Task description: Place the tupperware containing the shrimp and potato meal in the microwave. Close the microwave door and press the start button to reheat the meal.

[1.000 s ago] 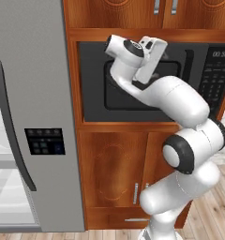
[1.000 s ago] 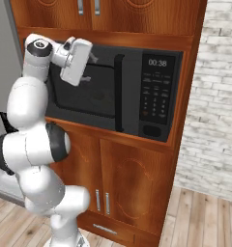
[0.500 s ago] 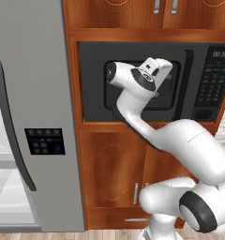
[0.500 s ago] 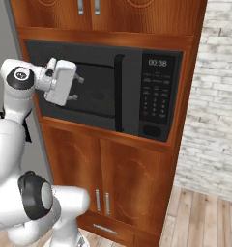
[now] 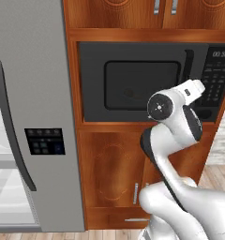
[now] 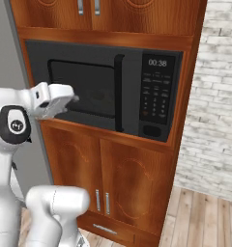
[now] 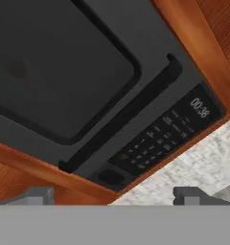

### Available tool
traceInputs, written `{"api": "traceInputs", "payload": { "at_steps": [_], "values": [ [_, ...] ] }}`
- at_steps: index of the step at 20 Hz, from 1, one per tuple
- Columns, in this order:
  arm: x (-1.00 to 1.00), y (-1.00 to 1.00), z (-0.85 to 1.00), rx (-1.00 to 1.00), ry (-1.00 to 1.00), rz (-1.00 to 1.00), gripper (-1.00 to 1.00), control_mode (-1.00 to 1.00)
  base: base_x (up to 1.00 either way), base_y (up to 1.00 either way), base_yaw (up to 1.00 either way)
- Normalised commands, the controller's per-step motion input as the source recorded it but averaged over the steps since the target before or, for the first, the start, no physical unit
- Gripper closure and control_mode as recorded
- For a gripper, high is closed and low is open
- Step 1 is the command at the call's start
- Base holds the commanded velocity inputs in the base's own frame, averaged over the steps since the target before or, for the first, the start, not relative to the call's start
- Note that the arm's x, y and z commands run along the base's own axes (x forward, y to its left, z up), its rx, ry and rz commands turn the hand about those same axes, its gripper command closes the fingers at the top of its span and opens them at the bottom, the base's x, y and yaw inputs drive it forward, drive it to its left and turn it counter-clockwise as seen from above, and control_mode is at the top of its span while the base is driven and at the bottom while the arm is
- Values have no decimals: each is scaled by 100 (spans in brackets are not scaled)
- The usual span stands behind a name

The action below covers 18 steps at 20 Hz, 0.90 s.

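Observation:
The black microwave (image 5: 142, 84) (image 6: 103, 87) (image 7: 88, 81) sits built into a wooden cabinet. The microwave door (image 6: 81, 89) is shut, with its vertical bar handle (image 5: 188, 70) (image 6: 119, 91) (image 7: 126, 115) next to the keypad panel (image 6: 156, 96) (image 7: 155, 143). An oval button (image 6: 151, 130) (image 7: 111, 176) sits at the panel's bottom. My gripper (image 6: 73, 99) (image 5: 198, 89) (image 7: 118, 197) hovers open in front of the door's lower part, a short way off it, holding nothing. The tupperware and its meal are out of view.
A tall grey fridge (image 5: 30, 117) stands to the left of the cabinet. Wooden cabinet doors (image 6: 132, 183) lie below the microwave and more above it. A pale brick wall (image 6: 214, 96) and wooden floor (image 6: 210, 217) are to the right.
The arm has folded down and the hand has dropped from the door's upper part to its lower part, in front of the window. The jaws have stayed open.

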Motion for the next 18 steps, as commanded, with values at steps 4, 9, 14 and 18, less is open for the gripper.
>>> {"api": "traceInputs", "payload": {
  "at_steps": [4, 9, 14, 18],
  "values": [
    [-100, -59, 8, 45, -18, 12, -100, -100, 0, 0, 0],
    [-87, -71, 12, 56, -15, -10, -100, -100, 0, 0, 0],
    [-49, -87, 4, 75, -17, -26, -100, -100, 0, 0, 0],
    [-9, -99, 0, 73, -11, -14, -100, -100, 0, 0, 0]
  ]
}}
